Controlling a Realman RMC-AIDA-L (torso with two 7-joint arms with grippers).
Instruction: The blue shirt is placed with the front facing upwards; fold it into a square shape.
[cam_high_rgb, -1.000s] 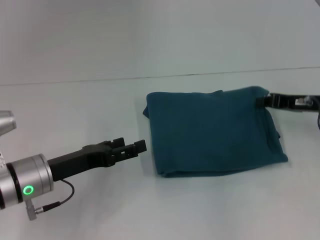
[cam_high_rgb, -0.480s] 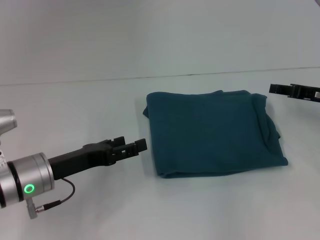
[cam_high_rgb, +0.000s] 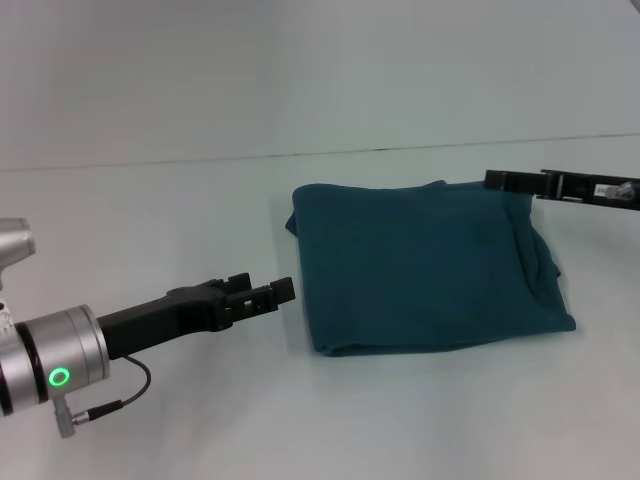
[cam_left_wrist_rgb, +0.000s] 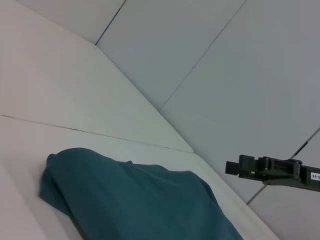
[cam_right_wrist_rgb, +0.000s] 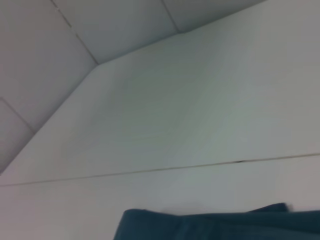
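The blue shirt (cam_high_rgb: 430, 265) lies folded into a rough square on the white table, with no lettering showing. It also shows in the left wrist view (cam_left_wrist_rgb: 140, 200) and at the edge of the right wrist view (cam_right_wrist_rgb: 220, 227). My left gripper (cam_high_rgb: 272, 293) is open and empty, hovering just left of the shirt's near left corner, apart from it. My right gripper (cam_high_rgb: 498, 181) reaches in from the right and hovers over the shirt's far right corner, holding nothing. It also shows in the left wrist view (cam_left_wrist_rgb: 235, 167).
The white table (cam_high_rgb: 150, 220) spreads to the left of and in front of the shirt. Its back edge meets a pale wall (cam_high_rgb: 300, 70). A cable (cam_high_rgb: 110, 400) hangs under my left wrist.
The right gripper let go of the shirt's far right corner, pulled away to the right, and has now moved back left over that corner. The left arm has not moved.
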